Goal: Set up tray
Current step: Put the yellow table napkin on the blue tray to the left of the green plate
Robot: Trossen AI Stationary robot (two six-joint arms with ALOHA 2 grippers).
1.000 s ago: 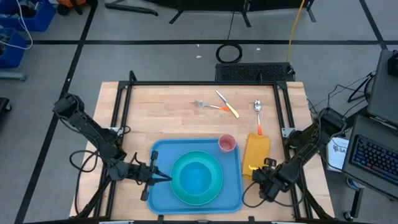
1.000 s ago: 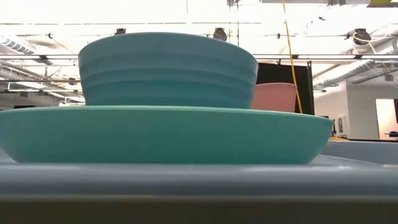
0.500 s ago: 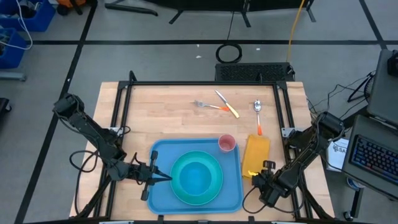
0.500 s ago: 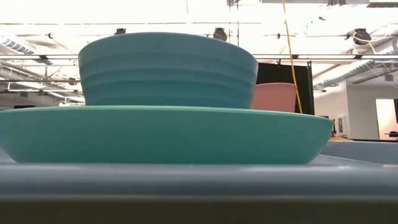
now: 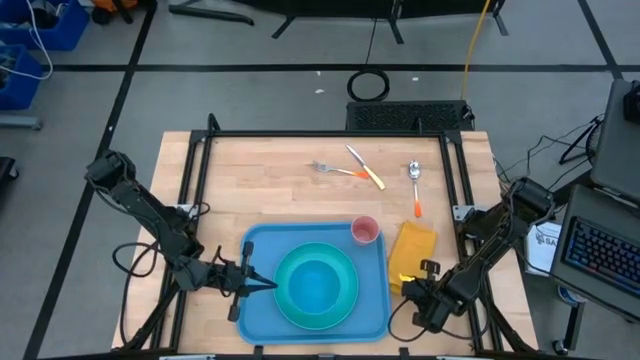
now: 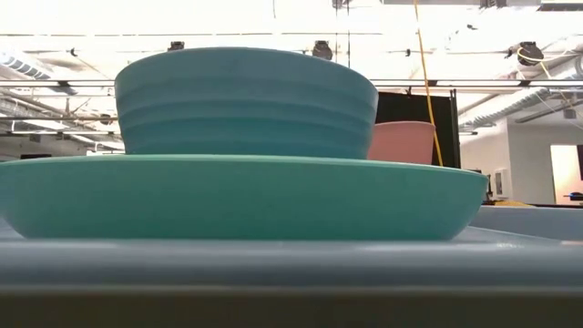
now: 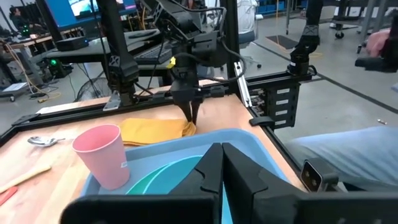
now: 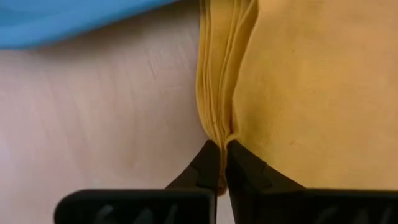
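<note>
Tray (image 5: 262,300), light blue, lies at the table's (image 5: 260,185) near edge, carrying a turquoise plate (image 5: 345,298), bowl (image 5: 314,283) and pink cup (image 5: 365,230). Left gripper (image 5: 270,285) rests closed at the tray's left rim, holding nothing. Right gripper (image 8: 222,149) is pinched on the near edge of the yellow napkin (image 5: 413,248) just right of the tray. Farther off lie a fork (image 5: 330,168), knife (image 5: 365,166) and spoon (image 5: 414,186).

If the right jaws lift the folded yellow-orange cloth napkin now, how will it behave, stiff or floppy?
Probably floppy: the folded yellow-orange cloth napkin already bunches into soft pleats where the right gripper pinches its edge. It looks thin and light, so most of it would likely hang and drag, and the folds may open, since only one edge is held.
</note>
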